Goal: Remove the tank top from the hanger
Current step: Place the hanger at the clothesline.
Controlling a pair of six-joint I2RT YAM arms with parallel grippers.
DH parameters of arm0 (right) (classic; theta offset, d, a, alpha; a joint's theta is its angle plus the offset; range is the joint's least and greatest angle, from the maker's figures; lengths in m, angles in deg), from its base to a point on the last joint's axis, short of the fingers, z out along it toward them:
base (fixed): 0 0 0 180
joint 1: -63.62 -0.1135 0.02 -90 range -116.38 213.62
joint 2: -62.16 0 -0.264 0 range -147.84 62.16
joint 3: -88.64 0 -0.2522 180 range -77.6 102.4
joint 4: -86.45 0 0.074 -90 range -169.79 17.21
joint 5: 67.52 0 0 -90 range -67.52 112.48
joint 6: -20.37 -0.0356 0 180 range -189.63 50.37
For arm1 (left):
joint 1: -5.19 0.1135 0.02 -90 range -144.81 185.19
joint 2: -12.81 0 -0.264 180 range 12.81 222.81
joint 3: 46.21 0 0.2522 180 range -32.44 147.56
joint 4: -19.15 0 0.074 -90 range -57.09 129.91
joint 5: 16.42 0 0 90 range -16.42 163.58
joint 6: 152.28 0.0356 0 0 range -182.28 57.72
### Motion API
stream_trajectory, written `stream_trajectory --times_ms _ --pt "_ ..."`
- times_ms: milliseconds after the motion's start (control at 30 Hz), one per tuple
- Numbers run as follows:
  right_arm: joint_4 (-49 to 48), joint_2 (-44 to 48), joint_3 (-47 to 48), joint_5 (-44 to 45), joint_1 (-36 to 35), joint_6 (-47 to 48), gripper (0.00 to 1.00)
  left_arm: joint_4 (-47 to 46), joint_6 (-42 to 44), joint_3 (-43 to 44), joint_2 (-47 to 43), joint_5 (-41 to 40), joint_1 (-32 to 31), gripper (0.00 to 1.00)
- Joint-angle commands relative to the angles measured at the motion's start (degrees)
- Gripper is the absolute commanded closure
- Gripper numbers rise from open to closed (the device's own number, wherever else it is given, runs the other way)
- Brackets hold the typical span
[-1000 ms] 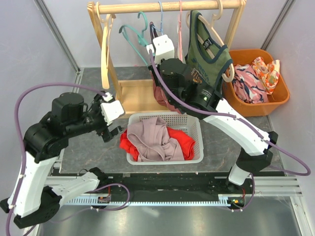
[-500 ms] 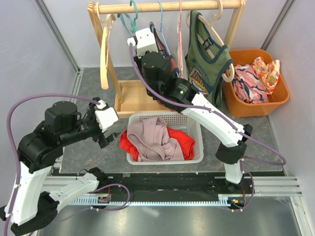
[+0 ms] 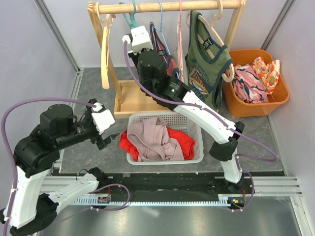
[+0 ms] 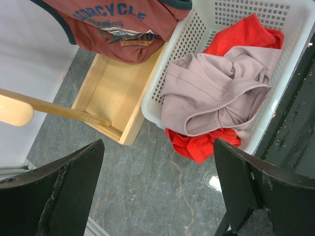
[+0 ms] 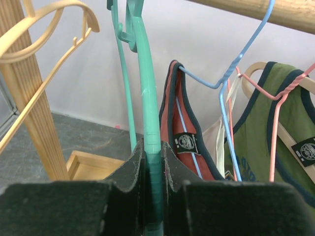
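Teal plastic hanger (image 5: 147,98) is clamped between the right fingers (image 5: 151,152), up under the round wooden rail (image 3: 167,6).

Two tank tops hang from that rail. The rust-red tank top with dark trim (image 4: 98,42) is on a thin blue wire hanger (image 5: 227,132), just beside the teal one. The olive-green tank top (image 3: 209,54) hangs further right, with a pink wire hanger (image 5: 272,147) lying against it.

One bare pale wooden hanger (image 3: 104,54) hangs at the left post.

The left fingers (image 4: 158,147) are spread wide apart and hold nothing, above the grey marbled tabletop (image 4: 147,196) by the white perforated plastic basket (image 4: 182,54). That basket holds two garments, one mauve (image 3: 150,137) and one bright red (image 3: 179,137).

One orange tub (image 3: 275,103) of patterned clothes sits at the far right.
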Motion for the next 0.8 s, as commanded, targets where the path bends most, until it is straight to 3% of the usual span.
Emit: stream_trajectory --times_ms 0,767 --pt "-4.7 -0.9 2.4 -1.2 1.3 0.8 1.0 -1.2 -1.9 0.4 -1.2 -0.3 0.5 0.0" --pt "-2.4 -4.2 -2.0 -5.8 2.4 -3.9 1.0 -1.5 -2.4 -0.4 -1.6 2.1 2.0 0.0"
